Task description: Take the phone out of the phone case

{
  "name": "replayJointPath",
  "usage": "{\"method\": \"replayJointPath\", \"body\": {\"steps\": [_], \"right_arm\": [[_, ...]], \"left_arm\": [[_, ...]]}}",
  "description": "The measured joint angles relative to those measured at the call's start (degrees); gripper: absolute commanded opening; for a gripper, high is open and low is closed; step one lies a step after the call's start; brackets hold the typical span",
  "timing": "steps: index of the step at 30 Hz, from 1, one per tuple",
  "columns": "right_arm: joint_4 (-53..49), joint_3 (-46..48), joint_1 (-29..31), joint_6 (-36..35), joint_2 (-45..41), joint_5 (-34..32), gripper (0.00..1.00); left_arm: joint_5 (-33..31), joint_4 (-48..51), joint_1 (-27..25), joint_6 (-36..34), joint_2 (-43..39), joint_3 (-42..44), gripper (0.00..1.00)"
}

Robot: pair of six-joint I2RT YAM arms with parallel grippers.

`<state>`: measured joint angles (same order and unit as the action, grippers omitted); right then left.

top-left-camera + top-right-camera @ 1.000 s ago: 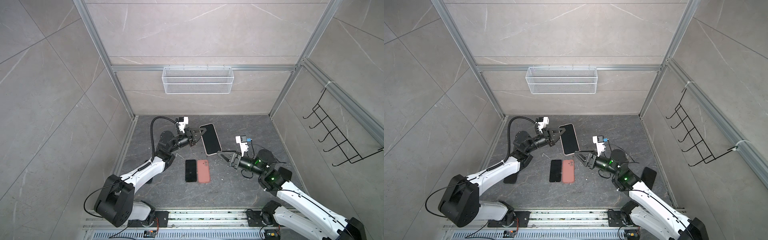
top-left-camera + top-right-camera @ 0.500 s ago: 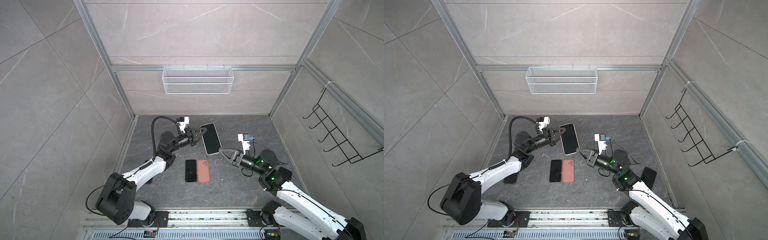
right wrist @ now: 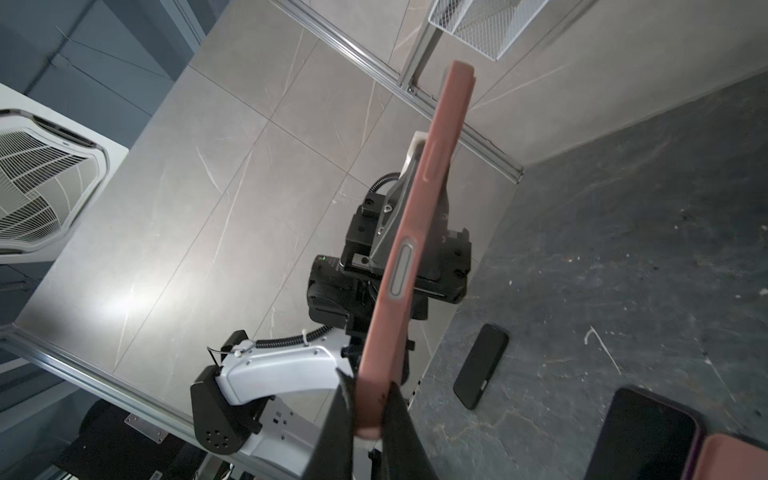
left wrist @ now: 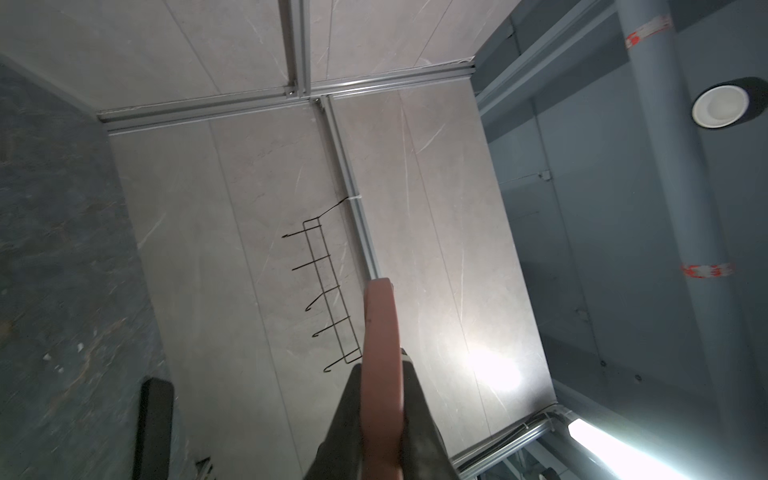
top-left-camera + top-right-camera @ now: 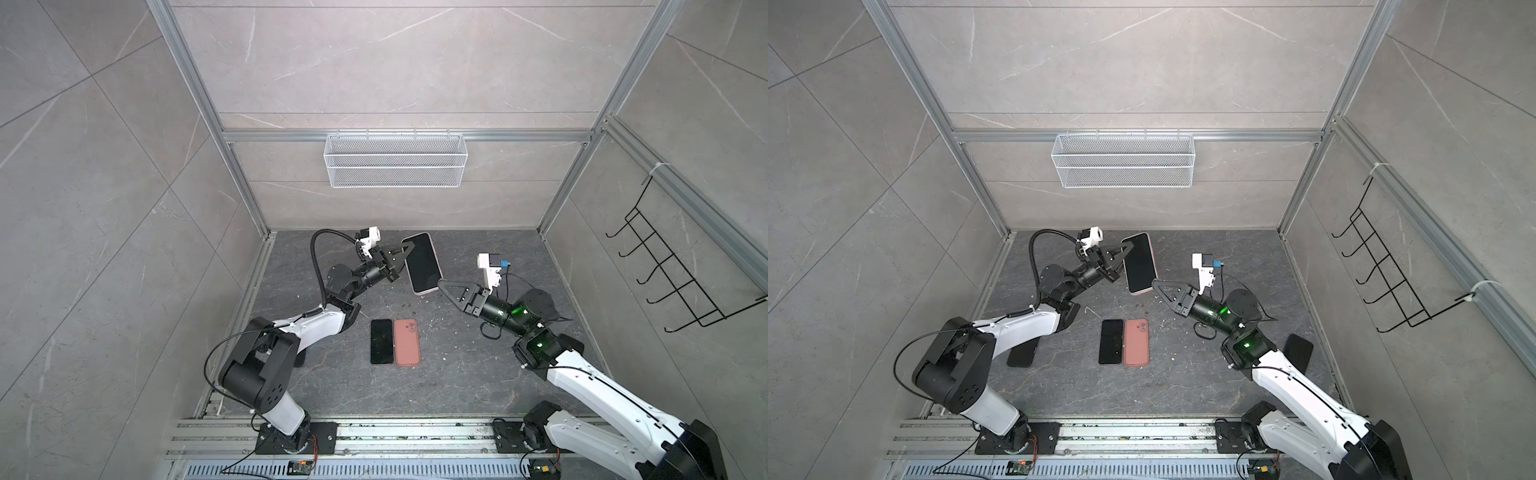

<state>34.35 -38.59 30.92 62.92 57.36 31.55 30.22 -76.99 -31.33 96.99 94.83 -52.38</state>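
- Left claw clenched on the left long edge of the phone case, holding it above the surface, far centre.
- Phone seated in the case, screen up.
- Right claw clamped on its near right corner.
- Black handset and second pink case lie side by side, near centre.

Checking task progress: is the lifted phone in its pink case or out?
In. The black phone fills the pink case, whose rim shows around the screen.
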Motion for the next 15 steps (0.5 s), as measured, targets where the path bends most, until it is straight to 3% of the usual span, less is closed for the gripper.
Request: {"method": "replayJointPath", "body": {"steps": [5,15], "right_arm": [[3.23,-5.22,-0.37,2.27,4.46,1.07,0.17],[12.39,-13.27,-1.51,6.05,9.99,6.38,0.19]], "left_arm": [[-4.04,-4.79,-0.66,4.76,4.72,-5.95,0.0],[-7.63,-7.08,-1.53,9.35,5.35,-14.4,0.0]]}}
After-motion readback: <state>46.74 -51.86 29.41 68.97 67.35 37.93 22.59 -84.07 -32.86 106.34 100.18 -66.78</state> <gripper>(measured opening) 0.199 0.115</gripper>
